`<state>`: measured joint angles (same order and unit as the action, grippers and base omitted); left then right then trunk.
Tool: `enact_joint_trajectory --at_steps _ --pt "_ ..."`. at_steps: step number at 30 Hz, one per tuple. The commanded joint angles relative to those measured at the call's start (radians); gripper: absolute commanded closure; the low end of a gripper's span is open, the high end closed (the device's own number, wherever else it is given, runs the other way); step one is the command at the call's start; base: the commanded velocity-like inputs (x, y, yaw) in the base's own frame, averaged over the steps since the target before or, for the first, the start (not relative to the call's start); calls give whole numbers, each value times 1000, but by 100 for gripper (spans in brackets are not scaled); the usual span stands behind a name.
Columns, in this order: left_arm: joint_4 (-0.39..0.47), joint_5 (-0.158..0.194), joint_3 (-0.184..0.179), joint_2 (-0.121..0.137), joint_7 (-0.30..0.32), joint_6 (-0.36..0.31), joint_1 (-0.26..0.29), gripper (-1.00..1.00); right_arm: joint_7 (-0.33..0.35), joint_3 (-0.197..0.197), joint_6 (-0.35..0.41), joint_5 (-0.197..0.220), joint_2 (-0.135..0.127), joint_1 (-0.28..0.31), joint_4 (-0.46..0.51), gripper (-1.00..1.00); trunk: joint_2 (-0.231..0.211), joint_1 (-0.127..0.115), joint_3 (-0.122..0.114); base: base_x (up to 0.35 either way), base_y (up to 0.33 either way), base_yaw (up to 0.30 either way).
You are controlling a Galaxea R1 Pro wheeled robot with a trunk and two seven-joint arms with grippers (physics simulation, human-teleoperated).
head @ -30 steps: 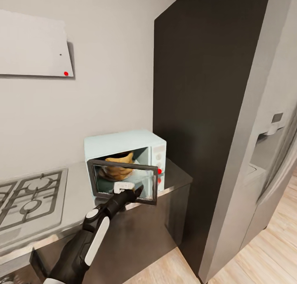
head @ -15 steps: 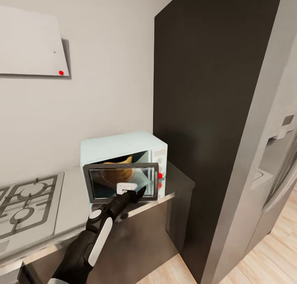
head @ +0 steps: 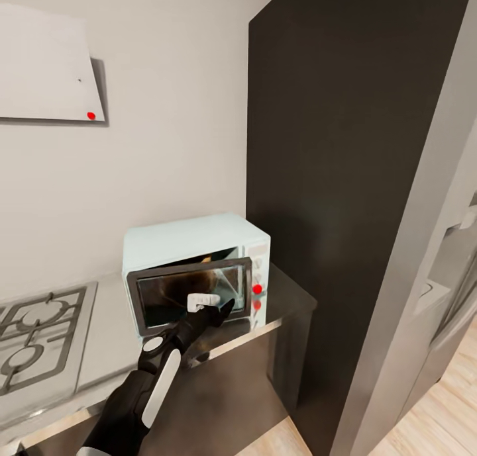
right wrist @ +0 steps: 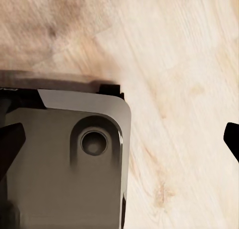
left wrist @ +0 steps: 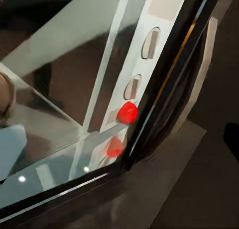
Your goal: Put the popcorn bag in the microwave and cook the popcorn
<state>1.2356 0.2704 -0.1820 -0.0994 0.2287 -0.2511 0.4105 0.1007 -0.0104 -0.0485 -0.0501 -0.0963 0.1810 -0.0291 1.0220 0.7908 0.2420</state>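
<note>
The pale-blue microwave (head: 192, 241) stands on the grey countertop (head: 291, 304) against the wall. Its dark glass door (head: 189, 297) is tilted a little off shut, with a narrow gap along its top. The tan popcorn bag (head: 211, 259) sits inside and shows through that gap; a tan edge of the bag (left wrist: 4, 97) also appears behind the glass in the left wrist view. My left gripper (head: 222, 308) is open and rests against the door's lower right, one fingertip (left wrist: 232, 136) showing. The red indicator light (left wrist: 127, 112) is beside the door frame. My right gripper (right wrist: 119, 142) hangs open over my base.
A steel gas hob (head: 33, 337) lies left of the microwave. A tall dark cabinet (head: 344, 145) rises directly right of it, with a grey fridge (head: 450, 277) beyond. A white wall unit (head: 46, 65) hangs upper left. Below my right arm are the wooden floor (right wrist: 174, 64) and my base (right wrist: 64, 169).
The microwave door has swung from roughly half open to nearly shut, with my left gripper following it inward. The camera has shifted slightly.
</note>
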Motion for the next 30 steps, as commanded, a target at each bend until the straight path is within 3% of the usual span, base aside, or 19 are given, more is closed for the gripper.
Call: enact_joint_trajectory --at_steps 1,21,30 --pt "1 10 1 1 1 -8 1 -100 3 -2 -5 -5 0 2 -3 -100 1 0 1 119 0 0" --pt "2 10 1 1 1 -8 1 -100 4 -1 -7 -5 -2 1 -3 -100 1 0 1 118 0 0" --pt "10 11 1 0 -1 -9 1 -100 4 -2 -7 -5 -2 2 -3 -100 1 0 1 7 0 0"
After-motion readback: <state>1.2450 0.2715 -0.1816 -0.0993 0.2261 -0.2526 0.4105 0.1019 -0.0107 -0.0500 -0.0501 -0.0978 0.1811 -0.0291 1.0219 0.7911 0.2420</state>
